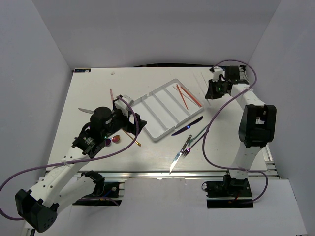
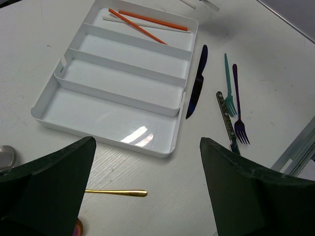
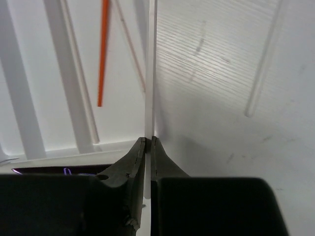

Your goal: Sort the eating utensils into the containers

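The white cutlery tray point(image 1: 158, 119) lies mid-table, with two red-orange chopsticks point(image 1: 187, 96) in its far right compartment. My right gripper point(image 1: 212, 91) is shut on a thin white chopstick point(image 3: 151, 73), which it holds along the tray's right edge point(image 3: 147, 29). An orange chopstick point(image 3: 103, 54) lies in the tray beside it. My left gripper point(image 2: 147, 191) is open and empty, well above the table just in front of the tray point(image 2: 113, 118). A gold spoon handle point(image 2: 118, 192) lies on the table well below its fingers point(image 2: 246, 187). A purple knife point(image 2: 198, 83), a teal fork point(image 2: 228, 86) and a purple fork point(image 2: 237, 103) lie right of the tray.
A red-bowled spoon point(image 1: 116, 139) lies under my left arm. A silver knife point(image 1: 176, 161) lies near the front edge and another point(image 1: 84, 110) at the left. A pink utensil point(image 1: 111, 93) lies behind my left gripper. A second white chopstick point(image 3: 263, 64) lies on the table right of the tray.
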